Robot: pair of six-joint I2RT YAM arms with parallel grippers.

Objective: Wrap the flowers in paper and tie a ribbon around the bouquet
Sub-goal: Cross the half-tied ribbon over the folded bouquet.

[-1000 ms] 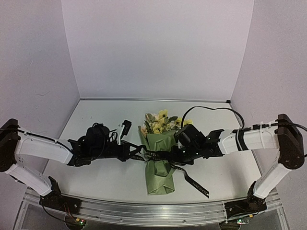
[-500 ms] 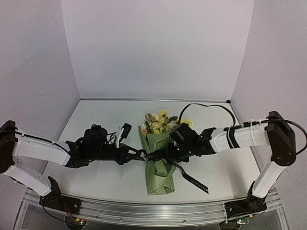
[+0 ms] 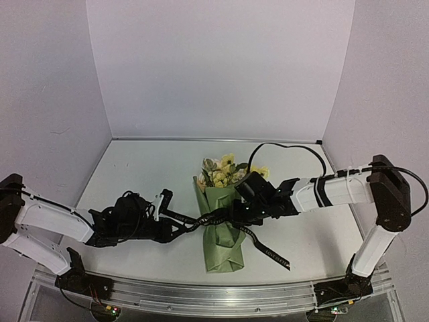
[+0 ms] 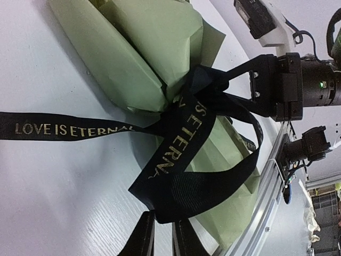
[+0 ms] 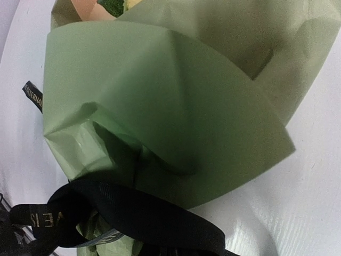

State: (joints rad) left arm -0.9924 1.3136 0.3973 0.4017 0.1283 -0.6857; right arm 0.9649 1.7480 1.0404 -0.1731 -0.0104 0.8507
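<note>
The bouquet lies mid-table: yellow and cream flowers (image 3: 224, 171) stick out of the far end of a cone of olive paper (image 3: 224, 245) (image 4: 138, 48) (image 5: 160, 96). A black ribbon (image 3: 208, 219) (image 4: 176, 144) (image 5: 144, 213) with gold lettering is knotted round its waist, and one tail trails toward the near right. My left gripper (image 3: 188, 227) (image 4: 163, 229) is left of the bouquet. Its jaws are narrowly apart, with a ribbon loop's fold at the tips. My right gripper (image 3: 236, 216) (image 4: 224, 80) is at the knot, shut on the ribbon. Its own view hides its fingers.
The white table (image 3: 134, 174) is walled at the back and on both sides. An aluminium rail (image 3: 214, 295) (image 4: 266, 181) runs along the near edge, close to the bouquet's foot. A black cable (image 3: 281, 147) arcs above the right arm.
My left arm has drawn back to the left and nearer the rail, stretching the ribbon loop out, and its jaws have parted slightly. My right gripper shifted slightly left, still at the knot.
</note>
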